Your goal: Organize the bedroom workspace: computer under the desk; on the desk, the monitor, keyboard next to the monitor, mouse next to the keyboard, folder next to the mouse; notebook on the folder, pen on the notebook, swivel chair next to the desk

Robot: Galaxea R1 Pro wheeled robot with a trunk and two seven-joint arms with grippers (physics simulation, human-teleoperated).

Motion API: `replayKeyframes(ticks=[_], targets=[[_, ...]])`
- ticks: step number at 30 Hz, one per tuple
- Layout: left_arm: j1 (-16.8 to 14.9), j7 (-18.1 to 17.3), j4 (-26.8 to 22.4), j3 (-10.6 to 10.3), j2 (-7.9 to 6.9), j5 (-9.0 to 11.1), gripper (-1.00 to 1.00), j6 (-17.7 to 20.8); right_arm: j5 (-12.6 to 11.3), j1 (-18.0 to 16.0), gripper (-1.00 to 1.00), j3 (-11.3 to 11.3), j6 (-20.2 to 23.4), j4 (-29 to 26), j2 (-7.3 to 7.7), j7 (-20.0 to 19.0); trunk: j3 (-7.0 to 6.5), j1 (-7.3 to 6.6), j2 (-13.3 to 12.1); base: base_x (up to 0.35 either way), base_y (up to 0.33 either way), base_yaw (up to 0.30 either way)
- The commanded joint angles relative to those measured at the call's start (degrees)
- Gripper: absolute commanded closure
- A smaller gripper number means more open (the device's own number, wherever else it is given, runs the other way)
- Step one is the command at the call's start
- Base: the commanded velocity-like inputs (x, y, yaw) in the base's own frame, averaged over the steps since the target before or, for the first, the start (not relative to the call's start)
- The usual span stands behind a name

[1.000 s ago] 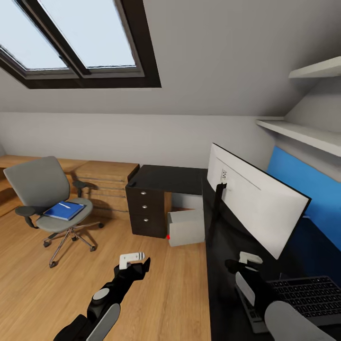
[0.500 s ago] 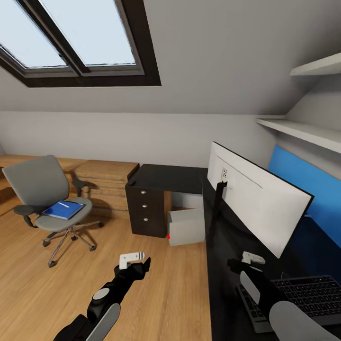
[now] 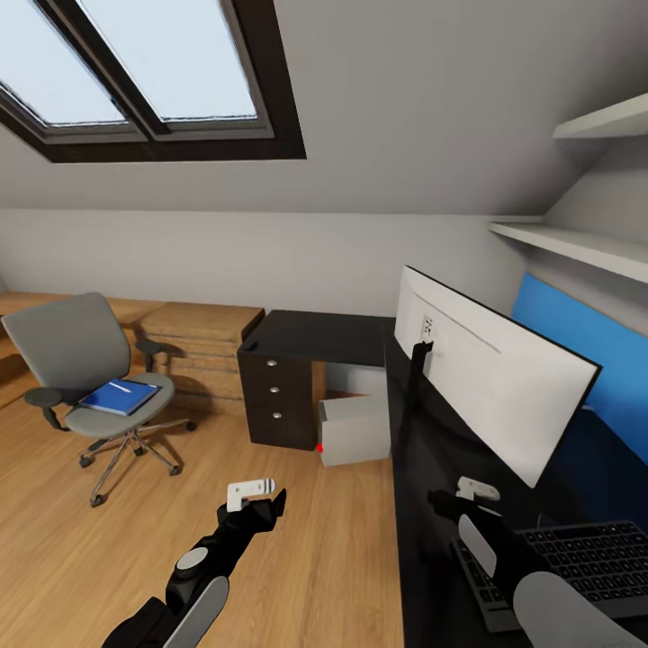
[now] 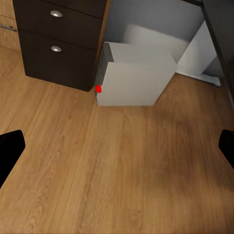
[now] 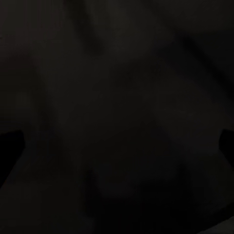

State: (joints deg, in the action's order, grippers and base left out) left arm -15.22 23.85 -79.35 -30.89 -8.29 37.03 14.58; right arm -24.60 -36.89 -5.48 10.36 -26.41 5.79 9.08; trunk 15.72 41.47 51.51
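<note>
The blue folder (image 3: 119, 398) lies flat on the chair (image 3: 85, 369) seat, well away from the desk (image 3: 315, 337). It looks thin, light and slippery, so grab 1 edge. Both the left gripper (image 3: 261, 500) and the right gripper (image 3: 459, 498) are spread wide with nothing in them.

A dark-framed skylight (image 3: 135, 81) fills the upper left; sloped grey wall (image 3: 432, 117), wooden floor (image 3: 54, 540), white shelves (image 3: 585, 247) at right, light wooden dresser (image 3: 202, 346).
</note>
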Motion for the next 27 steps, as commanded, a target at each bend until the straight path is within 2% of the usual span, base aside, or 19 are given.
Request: replayKeyframes(ticks=[1,9,16,20,27], targets=[[-0.07,0.50,-0.10,-0.16,-0.06,0.42,-1.00,0.10,-0.45,-0.03,-1.00,-0.45,0.48,-0.14,0.10,0.45,0.27,0.24,0.48,0.000,0.000,0.000],[-0.07,0.50,-0.10,-0.16,-0.06,0.38,-1.00,0.10,-0.45,-0.03,-1.00,0.65,1.44,-0.14,0.17,-0.03,1.70,1.99,3.69,0.000,0.000,0.000],[-0.07,0.50,-0.10,-0.16,-0.06,0.36,-1.00,0.10,-0.45,-0.03,-1.00,1.05,2.05,-0.14,0.18,-0.36,1.70,1.99,3.69,0.000,0.000,0.000],[-0.07,0.50,-0.10,-0.15,-0.06,0.40,-1.00,0.15,-0.53,-0.03,-1.00,1.14,3.81,-0.14,0.18,-0.46,1.70,1.99,3.69,0.000,0.000,0.000],[-0.07,0.50,-0.10,-0.15,-0.06,0.41,-1.00,0.18,-2.95,-0.03,-1.00,1.17,4.76,-0.20,0.20,-0.47,1.70,1.99,3.69,0.000,0.000,0.000]])
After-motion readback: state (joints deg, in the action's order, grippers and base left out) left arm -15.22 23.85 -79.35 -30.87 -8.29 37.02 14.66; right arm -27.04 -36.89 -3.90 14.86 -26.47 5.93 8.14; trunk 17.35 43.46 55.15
